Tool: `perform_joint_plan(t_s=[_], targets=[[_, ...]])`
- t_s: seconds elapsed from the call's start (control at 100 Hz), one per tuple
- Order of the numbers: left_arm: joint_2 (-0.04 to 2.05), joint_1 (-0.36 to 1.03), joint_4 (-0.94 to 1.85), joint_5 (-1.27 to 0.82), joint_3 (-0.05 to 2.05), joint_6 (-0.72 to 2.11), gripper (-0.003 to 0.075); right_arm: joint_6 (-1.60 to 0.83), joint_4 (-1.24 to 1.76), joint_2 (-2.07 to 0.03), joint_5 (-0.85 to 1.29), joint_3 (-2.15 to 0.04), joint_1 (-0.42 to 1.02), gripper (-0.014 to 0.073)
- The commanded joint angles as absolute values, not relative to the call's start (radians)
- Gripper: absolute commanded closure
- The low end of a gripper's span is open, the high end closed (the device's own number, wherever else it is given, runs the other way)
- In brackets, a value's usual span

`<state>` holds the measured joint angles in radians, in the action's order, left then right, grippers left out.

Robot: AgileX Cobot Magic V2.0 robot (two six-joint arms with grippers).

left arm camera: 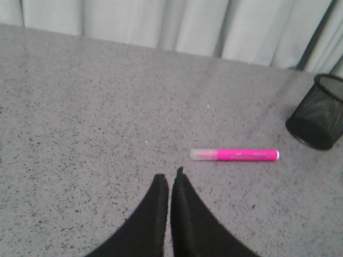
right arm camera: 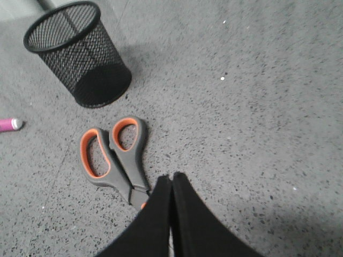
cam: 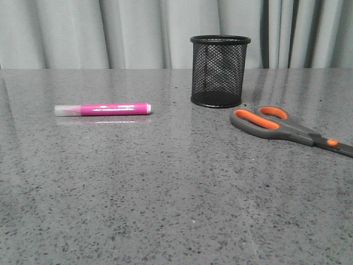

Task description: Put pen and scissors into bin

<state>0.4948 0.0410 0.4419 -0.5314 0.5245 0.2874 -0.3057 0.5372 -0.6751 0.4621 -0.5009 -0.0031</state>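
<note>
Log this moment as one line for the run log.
pen: on table, untouched | scissors: on table | bin: upright | left tool: shut | right tool: shut

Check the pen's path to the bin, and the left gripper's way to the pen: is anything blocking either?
Nothing visible. Bare table lies between the closed left gripper and the pen, and between the pen and the bin. The scissors lie off to the bin's other side.

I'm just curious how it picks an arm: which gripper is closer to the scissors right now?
The right. The right gripper hangs shut well above the table, still short of the scissors. The left gripper, also shut, is over by the pen, across the table.
</note>
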Motion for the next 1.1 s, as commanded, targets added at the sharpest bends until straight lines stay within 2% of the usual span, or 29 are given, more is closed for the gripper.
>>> perform_joint_plan(t_s=[0.0,0.1,0.17,0.29,0.36,0.41,0.47,0.68,1.09], targets=[[0.567,0.048,0.463,-0.532,0.603,0.314,0.0738,-0.347,0.539,-0.726,0.445,-0.573,-0.007,0.0648],[0.615,0.048,0.501,-0.558,0.635,0.352,0.0736,-0.373,0.539,-0.738,0.454,-0.6,-0.007,0.0587],[0.642,0.048,0.56,-0.569,0.654,0.437,0.0703,-0.373,0.539,-0.738,0.454,-0.61,-0.007,0.0491],[0.682,0.048,0.693,-0.558,0.674,0.563,0.0556,-0.373,0.539,-0.738,0.452,-0.619,-0.007,0.028],[0.71,0.048,0.761,-0.558,0.683,0.63,0.046,-0.373,0.539,-0.738,0.452,-0.619,-0.007,0.0226],[0.732,0.048,0.807,-0.558,0.685,0.679,0.0407,-0.373,0.539,-0.738,0.455,-0.619,-0.007,0.0225],[0.762,0.048,0.864,-0.574,0.685,0.738,0.0384,-0.373,0.539,-0.738,0.462,-0.619,-0.007,0.0225],[0.916,0.048,1.044,-0.698,0.734,1.036,0.0384,-0.392,0.539,-0.738,0.464,-0.619,-0.007,0.0225],[1.379,0.065,1.033,-1.033,1.066,1.524,0.0384,-0.43,0.539,-0.738,0.464,-0.619,-0.007,0.0225]])
